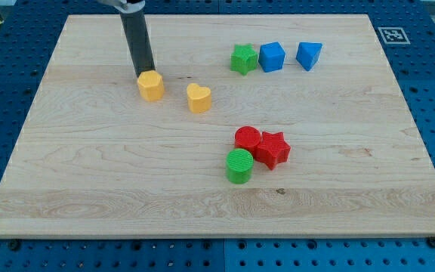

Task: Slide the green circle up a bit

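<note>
Far toward the view's lower right of my tip (146, 73) sits the green circle (239, 165), touching the red circle (247, 139) just above it and close beside the red star (273, 148). My tip is a bare rod holding nothing, resting right at the top edge of the yellow hexagon (151, 86), with the yellow heart (198, 98) a little to its right. To do this well, I judge I should swing clear of both yellow blocks, come round below the green circle, and push upward gently and centred. The red circle blocks the path, so a short nudge will likely move it too.
</note>
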`<state>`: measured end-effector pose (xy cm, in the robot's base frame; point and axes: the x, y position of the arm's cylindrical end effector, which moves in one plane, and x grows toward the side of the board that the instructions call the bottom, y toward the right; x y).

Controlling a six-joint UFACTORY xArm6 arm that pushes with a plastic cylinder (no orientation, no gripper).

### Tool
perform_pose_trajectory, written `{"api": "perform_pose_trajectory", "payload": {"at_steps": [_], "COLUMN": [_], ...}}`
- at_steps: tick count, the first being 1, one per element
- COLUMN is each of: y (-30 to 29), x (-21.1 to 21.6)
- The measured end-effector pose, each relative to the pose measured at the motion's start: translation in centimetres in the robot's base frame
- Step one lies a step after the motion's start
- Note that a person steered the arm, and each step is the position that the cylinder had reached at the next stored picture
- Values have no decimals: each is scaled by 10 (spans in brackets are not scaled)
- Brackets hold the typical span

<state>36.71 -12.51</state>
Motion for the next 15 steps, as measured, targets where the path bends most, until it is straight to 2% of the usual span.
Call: {"api": "perform_pose_trajectory", "payload": {"at_steps": [1, 2, 3, 5, 7, 8, 9, 10, 11, 13, 15], "y": [0, 0, 31, 133, 211, 236, 240, 240, 237, 187, 165], "x": [25, 5, -31, -26, 32, 81, 142, 180, 189, 201, 194]}}
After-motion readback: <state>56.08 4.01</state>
